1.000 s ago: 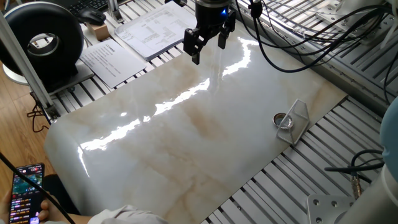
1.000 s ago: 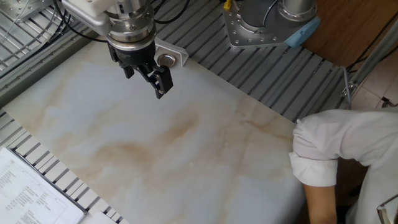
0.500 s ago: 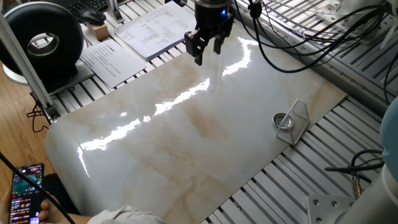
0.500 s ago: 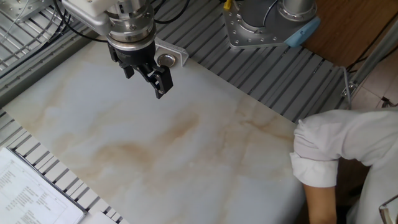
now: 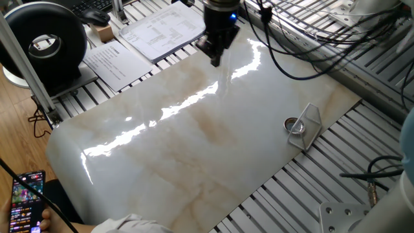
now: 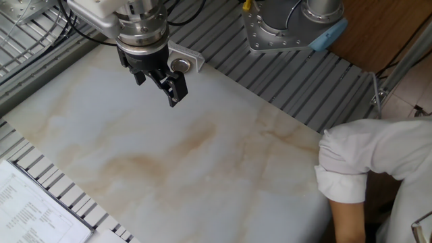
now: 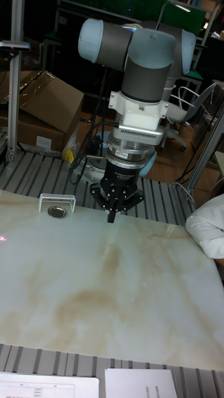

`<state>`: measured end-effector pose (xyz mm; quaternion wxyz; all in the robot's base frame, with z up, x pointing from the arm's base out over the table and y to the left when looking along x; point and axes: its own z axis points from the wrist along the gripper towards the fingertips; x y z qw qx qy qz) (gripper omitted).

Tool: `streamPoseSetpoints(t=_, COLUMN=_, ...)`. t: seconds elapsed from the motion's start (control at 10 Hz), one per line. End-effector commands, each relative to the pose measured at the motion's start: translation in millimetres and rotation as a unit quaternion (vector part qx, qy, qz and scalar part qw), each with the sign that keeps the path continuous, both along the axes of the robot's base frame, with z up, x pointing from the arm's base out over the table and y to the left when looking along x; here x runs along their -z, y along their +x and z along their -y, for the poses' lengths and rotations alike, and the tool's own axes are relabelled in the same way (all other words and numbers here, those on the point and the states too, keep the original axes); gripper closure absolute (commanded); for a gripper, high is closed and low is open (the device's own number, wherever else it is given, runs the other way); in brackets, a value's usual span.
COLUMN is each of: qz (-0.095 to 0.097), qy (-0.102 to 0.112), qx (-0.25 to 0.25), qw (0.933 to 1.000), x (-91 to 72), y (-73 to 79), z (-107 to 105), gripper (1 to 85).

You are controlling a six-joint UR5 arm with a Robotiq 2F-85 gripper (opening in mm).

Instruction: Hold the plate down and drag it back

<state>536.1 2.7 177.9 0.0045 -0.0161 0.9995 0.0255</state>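
Note:
The plate is a tiny silver disc with a darker centre, lying on the marble slab near its right edge. A white angular bracket stands right around it. My gripper hangs above the slab's far edge, well away from the plate, and its fingers look pressed together with nothing between them. In the tall fixed view the gripper tapers to one point to the right of the plate. In the other fixed view the plate sits just behind the gripper.
Papers and a black round device lie beyond the slab's left end. A hand holds a phone at the lower left. A person's white sleeve reaches the slab's edge. The robot base and cables sit on the slatted table.
In one fixed view the gripper's fingers have come together from wide apart, and it has shifted slightly. The plate and the bracket have not moved.

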Motion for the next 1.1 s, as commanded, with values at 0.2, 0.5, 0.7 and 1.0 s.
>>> streamPoseSetpoints(t=0.2, qz=0.001, qy=0.011, qx=-0.010, qw=0.9999, x=23.0, y=-31.9, z=28, gripper=84.3)
streamPoseSetpoints(t=0.5, qz=0.005, qy=0.001, qx=-0.036, qw=0.9993, x=23.2, y=-30.8, z=32, gripper=63.0)
streamPoseSetpoints(t=0.7, qz=0.008, qy=-0.009, qx=-0.080, qw=0.9967, x=36.6, y=-29.8, z=46, gripper=39.0)
streamPoseSetpoints(t=1.0, qz=0.015, qy=-0.005, qx=-0.061, qw=0.9980, x=46.7, y=-42.4, z=65, gripper=24.0)
